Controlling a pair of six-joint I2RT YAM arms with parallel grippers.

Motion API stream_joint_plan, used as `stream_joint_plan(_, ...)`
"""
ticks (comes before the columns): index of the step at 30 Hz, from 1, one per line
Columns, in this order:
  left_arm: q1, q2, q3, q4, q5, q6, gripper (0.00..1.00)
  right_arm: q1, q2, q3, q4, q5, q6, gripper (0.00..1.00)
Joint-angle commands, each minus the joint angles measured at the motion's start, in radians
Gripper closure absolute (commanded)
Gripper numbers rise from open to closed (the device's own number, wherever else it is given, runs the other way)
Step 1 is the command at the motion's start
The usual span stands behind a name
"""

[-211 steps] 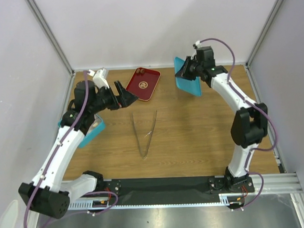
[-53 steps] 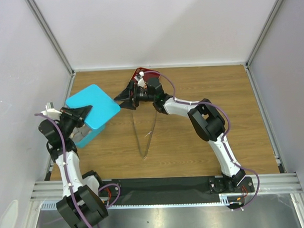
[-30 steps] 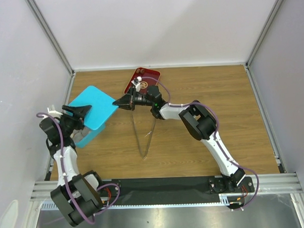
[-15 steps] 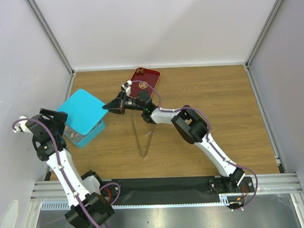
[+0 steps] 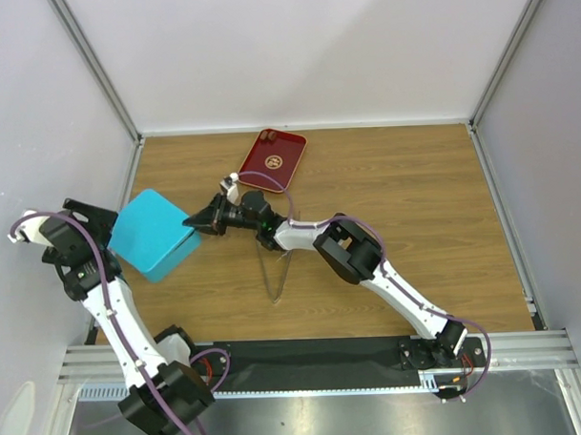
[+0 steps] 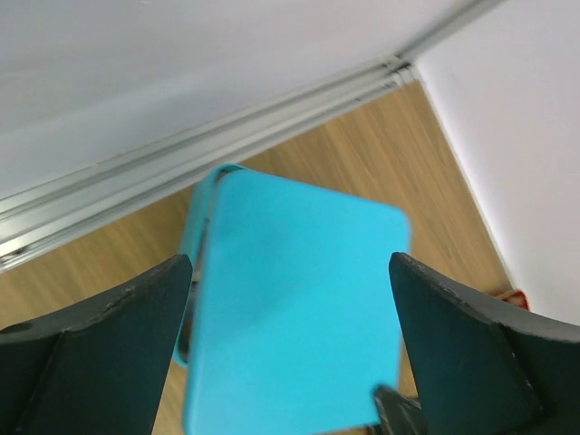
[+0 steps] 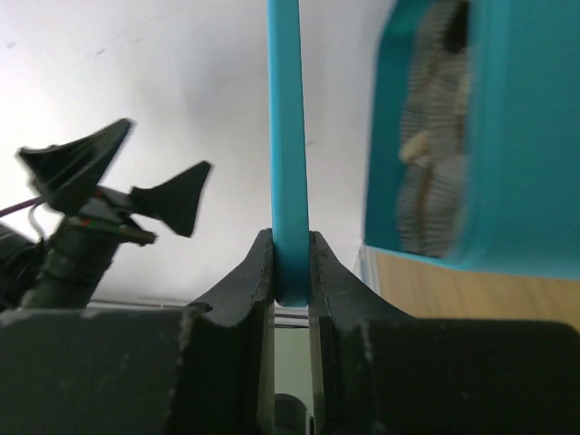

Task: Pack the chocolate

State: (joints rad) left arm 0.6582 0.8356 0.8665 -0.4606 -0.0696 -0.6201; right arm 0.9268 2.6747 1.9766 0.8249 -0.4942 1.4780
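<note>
White walls and aluminium rails close in the wooden table [image 5: 405, 223]. The right gripper [image 5: 197, 224] [image 7: 290, 240], reaching far across to the left side, is pinched tight on the thin edge of a teal lid [image 5: 146, 227] [image 7: 283, 136]. In the right wrist view the lid stands edge-on between the two fingers. It hangs over the teal box [image 5: 176, 260] [image 7: 507, 136] without sitting on it, and a gap shows between lid and box in that view. Fluted paper cups [image 7: 435, 127] fill the box, blurred. A pale bit lies among them, and I cannot tell whether it is chocolate.

The left gripper [image 5: 92, 215] [image 6: 288, 263] sits just left of the lid with its fingers spread wide, grasping nothing. Its own camera looks down on the lid's flat face [image 6: 290, 308] between the spread fingers.

Beyond the right gripper, at the far middle of the table, lies a red tray [image 5: 287, 168] with a gold emblem. Small dark bits at its far end look like chocolate [image 5: 269, 135], too small to be sure. Metal tongs [image 5: 272, 280] lie on the wood nearer the bases, partly under the right arm.
</note>
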Motion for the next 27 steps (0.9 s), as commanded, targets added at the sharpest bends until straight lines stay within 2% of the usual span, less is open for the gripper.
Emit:
stream_joint_plan(1,0.008,0.029,-0.003,0.108,0.152,-0.007,0.03,0.007,0.017,0.054,-0.012,0.078,-0.013,1.00)
stream_joint_plan(8,-0.002,0.083,-0.024,0.163,0.240,-0.021,0.04,0.029,0.023,0.033,-0.046,0.137,-0.013,1.00)
stream_joint_plan(15,-0.052,0.149,-0.061,0.215,0.301,-0.010,0.04,0.033,0.080,0.090,-0.063,0.129,0.016,1.00)
stream_joint_plan(27,-0.055,0.267,-0.066,0.234,0.337,0.013,0.03,0.037,0.063,0.082,-0.112,0.172,-0.038,1.00)
